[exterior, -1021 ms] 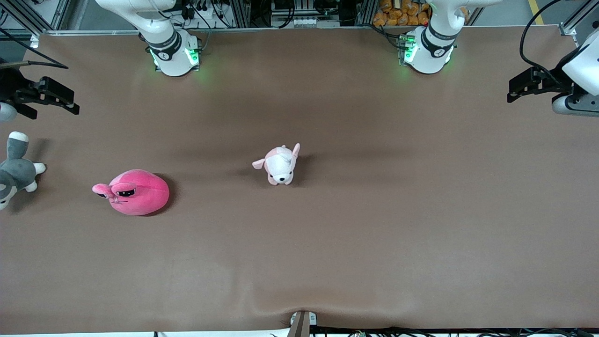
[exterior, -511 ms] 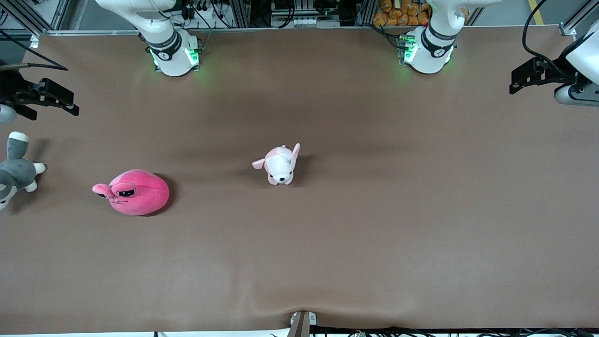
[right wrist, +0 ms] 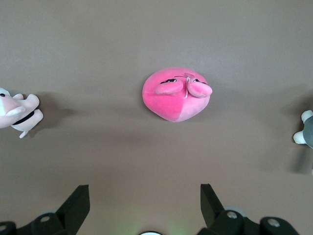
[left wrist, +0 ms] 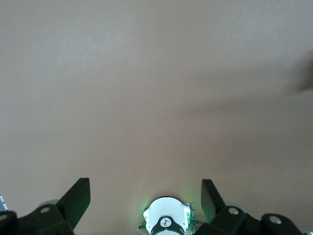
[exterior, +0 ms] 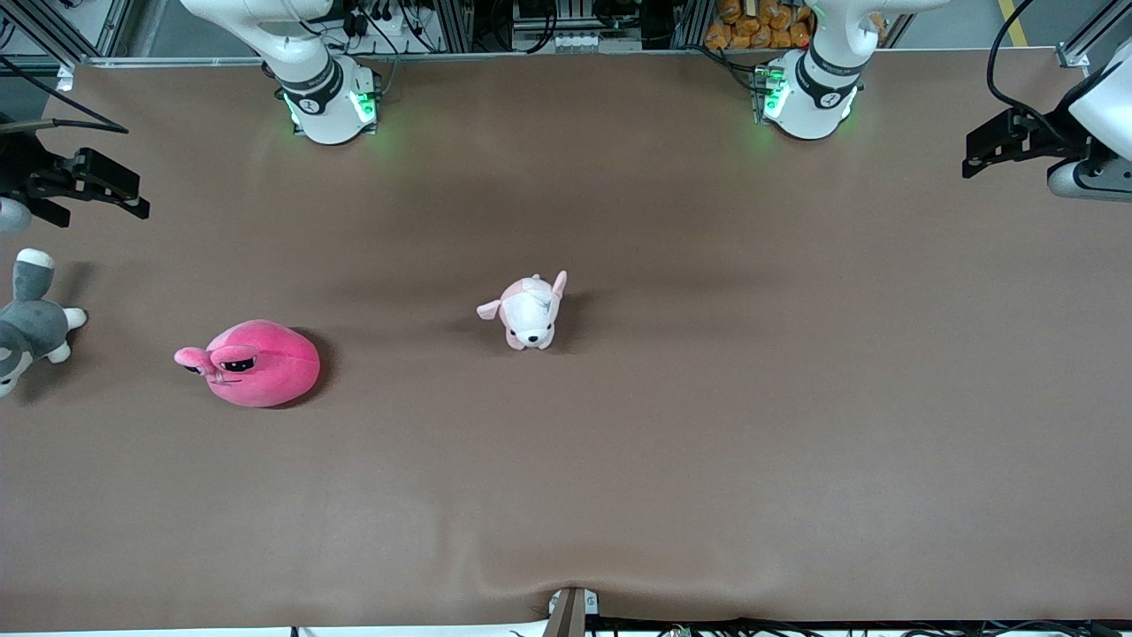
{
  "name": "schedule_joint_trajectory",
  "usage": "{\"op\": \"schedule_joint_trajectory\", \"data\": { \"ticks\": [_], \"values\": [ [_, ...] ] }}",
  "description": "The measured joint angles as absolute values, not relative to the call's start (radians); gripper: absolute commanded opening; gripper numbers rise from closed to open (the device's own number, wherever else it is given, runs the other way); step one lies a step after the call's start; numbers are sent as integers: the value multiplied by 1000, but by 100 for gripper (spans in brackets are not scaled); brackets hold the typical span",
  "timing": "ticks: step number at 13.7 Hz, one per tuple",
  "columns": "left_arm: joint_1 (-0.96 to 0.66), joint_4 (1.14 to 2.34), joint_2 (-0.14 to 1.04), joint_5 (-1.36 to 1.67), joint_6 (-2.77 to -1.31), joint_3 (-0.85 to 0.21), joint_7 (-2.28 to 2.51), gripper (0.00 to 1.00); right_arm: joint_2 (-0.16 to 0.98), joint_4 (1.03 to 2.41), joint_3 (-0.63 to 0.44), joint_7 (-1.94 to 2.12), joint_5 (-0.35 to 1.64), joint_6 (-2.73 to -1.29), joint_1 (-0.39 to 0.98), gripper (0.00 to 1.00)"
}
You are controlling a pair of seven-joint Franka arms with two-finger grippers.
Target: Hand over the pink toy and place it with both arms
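both jaws spread and empty; pink toy (exterior: 256, 364) lies lengthwise, face toward the right arm's end.

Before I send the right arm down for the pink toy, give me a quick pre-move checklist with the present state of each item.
1. Right end effector open: ok.
2. Left end effector open, holding nothing, at its own end of the table: ok.
3. Pink toy lying free on the table, untouched: ok.
4. Grey-and-white plush and pale dog plush apart from the pink toy: ok.
5. Right end effector over the pink toy: not ok, it is off toward the table's edge.
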State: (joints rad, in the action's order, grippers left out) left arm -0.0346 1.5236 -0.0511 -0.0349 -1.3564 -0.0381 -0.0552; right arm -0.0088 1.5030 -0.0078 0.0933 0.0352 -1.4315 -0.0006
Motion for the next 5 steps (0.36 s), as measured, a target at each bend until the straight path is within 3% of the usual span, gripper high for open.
{"op": "schedule_joint_trajectory", "data": {
  "ticks": [5],
  "values": [
    [-35,1530,-50,-35,-1356,-30,-55,100,-9,1503,-8,93,35,-1431,-1,100]
  ]
}}
